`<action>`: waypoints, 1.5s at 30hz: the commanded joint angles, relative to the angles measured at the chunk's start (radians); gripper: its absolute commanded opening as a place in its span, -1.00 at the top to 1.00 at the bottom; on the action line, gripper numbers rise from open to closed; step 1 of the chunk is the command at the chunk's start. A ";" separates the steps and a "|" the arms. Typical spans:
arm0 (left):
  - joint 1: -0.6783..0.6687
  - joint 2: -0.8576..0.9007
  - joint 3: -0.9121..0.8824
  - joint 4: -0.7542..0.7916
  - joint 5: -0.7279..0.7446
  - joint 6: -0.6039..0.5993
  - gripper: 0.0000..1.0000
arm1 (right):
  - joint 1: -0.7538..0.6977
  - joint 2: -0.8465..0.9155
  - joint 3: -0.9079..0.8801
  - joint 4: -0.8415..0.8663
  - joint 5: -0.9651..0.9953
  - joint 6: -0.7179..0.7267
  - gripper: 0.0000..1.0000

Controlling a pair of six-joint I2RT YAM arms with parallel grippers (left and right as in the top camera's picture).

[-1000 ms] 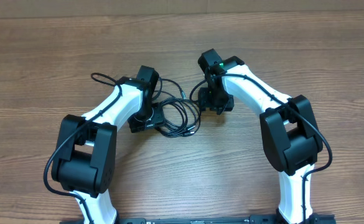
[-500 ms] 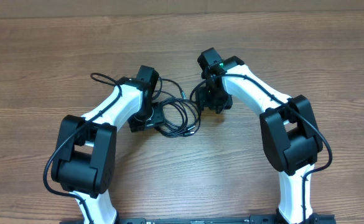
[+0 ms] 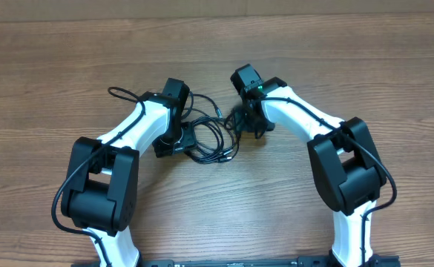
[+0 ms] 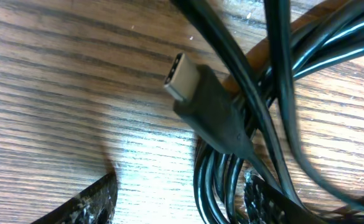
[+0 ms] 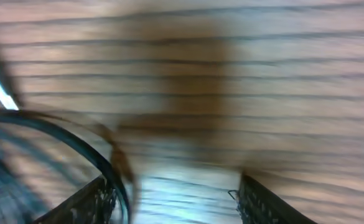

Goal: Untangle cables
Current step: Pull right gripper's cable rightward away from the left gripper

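The cables (image 3: pixel 211 138) lie as a loose black tangle on the wooden table between my two arms. My left gripper (image 3: pixel 173 142) is low at the tangle's left edge. In the left wrist view it (image 4: pixel 178 208) stands open, with several strands (image 4: pixel 216 186) lying in the gap close to the right finger (image 4: pixel 266 202), not clamped. A metal-tipped plug (image 4: pixel 183 70) lies just ahead. My right gripper (image 3: pixel 246 122) is at the tangle's right edge. The right wrist view is blurred; there the gripper (image 5: pixel 175 199) is open over bare wood, with a cable arc (image 5: pixel 76 140) beside its left finger (image 5: pixel 85 202).
A thicker black wire (image 3: pixel 120 94) from the left arm loops over the table at the left. The wooden table (image 3: pixel 335 59) stretches wide behind and to both sides of the arms.
My right arm has shifted left toward the tangle, its wrist turning a little. The left arm and the cables have not visibly moved.
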 commanded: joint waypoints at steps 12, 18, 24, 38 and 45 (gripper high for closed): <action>0.027 0.055 -0.044 -0.035 -0.206 0.000 -0.48 | -0.167 0.049 -0.143 -0.031 0.393 0.040 -0.36; 0.098 0.055 -0.044 -0.048 -0.211 0.001 -0.49 | -0.336 0.049 -0.143 -0.043 0.389 0.040 -0.42; 0.123 0.055 -0.044 -0.043 -0.200 0.001 -0.47 | -0.469 0.049 -0.143 -0.042 0.268 0.041 -0.46; 0.122 0.055 -0.044 0.002 -0.049 0.077 -0.46 | -0.483 0.049 -0.142 0.023 -0.218 -0.085 -0.75; 0.122 0.055 -0.045 0.043 0.050 0.182 -0.68 | -0.478 0.049 0.056 -0.141 -0.216 -0.084 -0.99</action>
